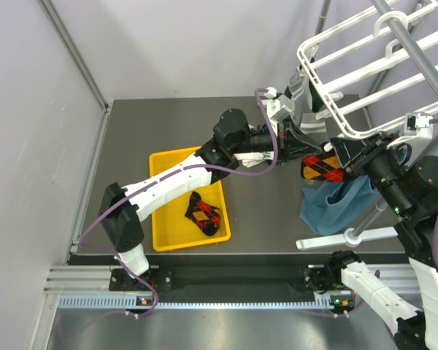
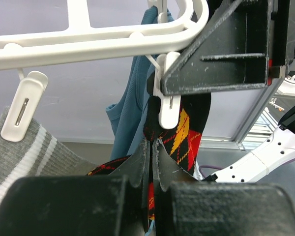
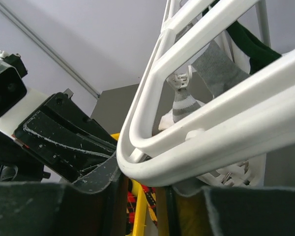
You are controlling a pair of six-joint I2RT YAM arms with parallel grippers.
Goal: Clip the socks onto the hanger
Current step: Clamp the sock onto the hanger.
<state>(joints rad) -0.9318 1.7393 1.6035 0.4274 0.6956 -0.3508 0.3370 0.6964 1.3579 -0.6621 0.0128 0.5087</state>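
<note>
A robotics lab cell: plain pale panel walls (image 1: 204, 44) box in a grey metal desk (image 1: 270, 200). The cabled left arm (image 1: 160, 188) and right arm (image 1: 423, 211) are bolted to an aluminium rail (image 1: 226, 281) at 6 o'clock.

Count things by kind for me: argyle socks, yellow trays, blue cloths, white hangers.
Argyle socks: 2
Yellow tray: 1
Blue cloth: 1
White hanger: 1
Total: 5

The hanger (image 3: 196, 142) curves just above the right pincer (image 3: 140, 194), a grey sock (image 3: 185, 105) clipped behind.
</note>
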